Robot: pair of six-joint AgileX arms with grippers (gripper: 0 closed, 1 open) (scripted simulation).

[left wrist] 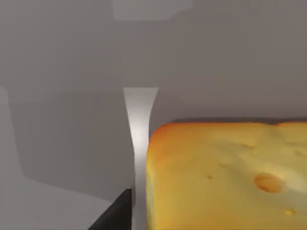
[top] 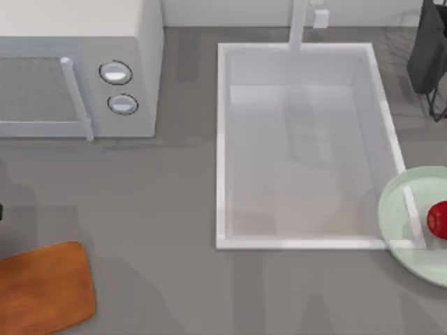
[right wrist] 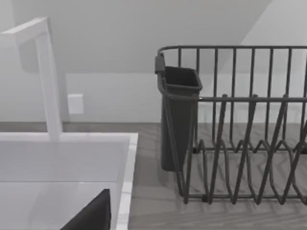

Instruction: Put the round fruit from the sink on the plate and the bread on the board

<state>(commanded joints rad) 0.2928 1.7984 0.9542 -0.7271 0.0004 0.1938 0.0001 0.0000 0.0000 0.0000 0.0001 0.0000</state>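
Apparently closing on the bread [left wrist: 225, 177]: one of the left fingers [left wrist: 139, 124] pressing flat against its crusted flank, pale and upright, the opposite one hidden behind the loaf, so judging this a hold and not merely a touch. Hanging, by the look of it, over bare grey table [top: 160, 209], off past the top view's left edge. Not yet reaching the board [top: 42, 289], which is lying flat and unloaded at the table's lower left corner, well apart from the sink [top: 221, 139].

Moving outward, finding the fruit half of the job already settled: the round fruit [top: 438, 220] sitting on the plate [top: 419, 265] at the table's right edge, with the plate's rim lapping over the sink's near right corner. Showing nothing inside the basin now, just white floor under the faucet [top: 299, 24].

Idling over on the right: the right arm looking across the sink's corner toward the dark dish rack [right wrist: 240, 143], carrying nothing as far as its wrist view is telling.

Standing untouched at the upper left, the microwave [top: 77, 70] playing no part.

Judging the task past the halfway mark, then: fruit placed, bread in hand, and remaining only the carry to the board, the lowering onto the wood, and the letting go.
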